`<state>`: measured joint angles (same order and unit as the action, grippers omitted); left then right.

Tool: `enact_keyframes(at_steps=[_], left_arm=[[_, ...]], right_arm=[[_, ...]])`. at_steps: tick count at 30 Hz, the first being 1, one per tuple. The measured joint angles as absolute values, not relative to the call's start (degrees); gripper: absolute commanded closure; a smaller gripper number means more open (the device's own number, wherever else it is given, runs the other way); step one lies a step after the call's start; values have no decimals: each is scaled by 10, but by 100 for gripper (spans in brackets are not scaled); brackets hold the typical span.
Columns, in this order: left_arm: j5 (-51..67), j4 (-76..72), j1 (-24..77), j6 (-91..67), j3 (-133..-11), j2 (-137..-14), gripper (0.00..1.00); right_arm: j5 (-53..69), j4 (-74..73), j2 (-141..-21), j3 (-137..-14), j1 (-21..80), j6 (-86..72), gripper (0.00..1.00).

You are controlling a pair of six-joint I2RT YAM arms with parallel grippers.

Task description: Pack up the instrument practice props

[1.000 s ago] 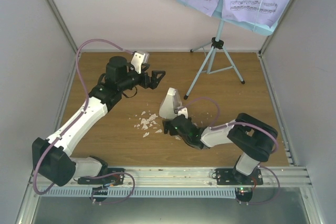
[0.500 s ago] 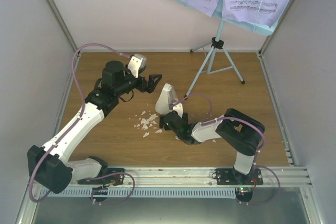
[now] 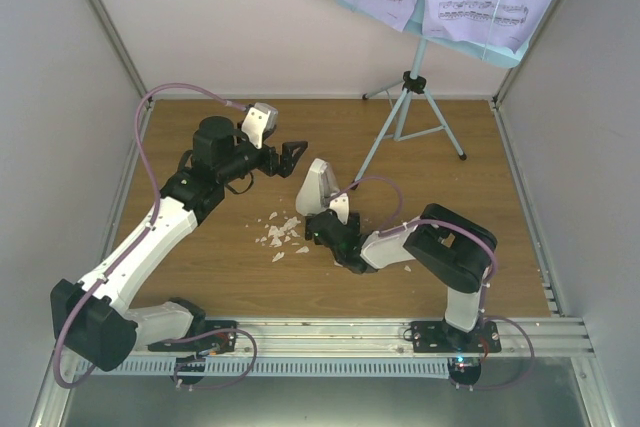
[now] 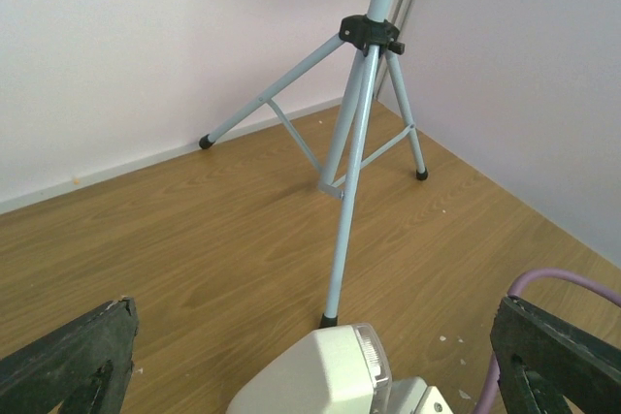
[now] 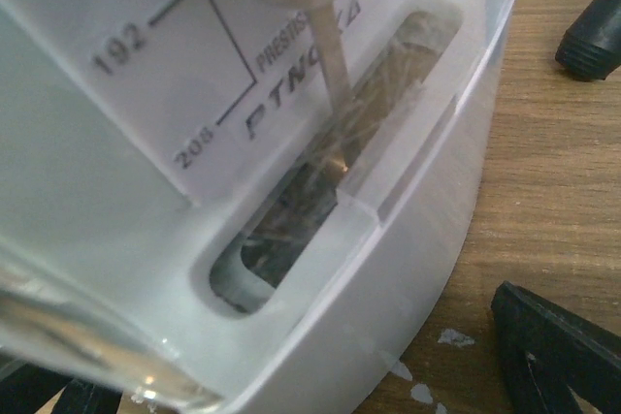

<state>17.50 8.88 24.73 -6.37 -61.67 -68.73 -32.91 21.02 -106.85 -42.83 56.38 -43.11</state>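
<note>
Desk (image 3: 480, 207): wood-grain top, closed in by pale walls (image 3: 250, 27) at the left, far and right edges. A metal rail (image 3: 330, 332) runs along the near edge.

Item 1: light-blue music stand (image 3: 405, 125), a tripod. Its three black-tipped feet rest on the top near the far right corner, with one leg reaching toward the centre.

Item 2: white metronome (image 3: 318, 187), near the centre, just beside that foot. Whether its base sits flat cannot be confirmed.

Item 3: white crumbs (image 3: 281, 232), scattered on the wood just left of centre, beside the metronome.

Left arm (image 3: 140, 245) extended forward, left gripper (image 3: 292, 156) wide open; right arm (image 3: 455, 249) folded low, right gripper (image 3: 320, 231) wide open.
</note>
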Motion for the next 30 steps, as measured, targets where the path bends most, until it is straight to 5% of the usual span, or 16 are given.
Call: enact_keyframes(at_steps=[7, 14, 20, 25, 30], left_arm=[[170, 89, 247, -61, -616, -687, 1], [166, 89, 247, -57, -616, -687, 1], [166, 89, 247, -55, -615, -687, 1], [166, 89, 247, -54, -615, -687, 1], [165, 89, 247, -54, -615, -687, 1]], right_arm=[[-332, 212, -1070, -428, 563, -429, 1], [-332, 219, -1070, -421, 561, -420, 24], [-337, 222, -1070, -416, 557, -417, 33], [-333, 238, -1068, -408, 557, -411, 26], [-292, 302, -1029, -340, 555, -385, 1]])
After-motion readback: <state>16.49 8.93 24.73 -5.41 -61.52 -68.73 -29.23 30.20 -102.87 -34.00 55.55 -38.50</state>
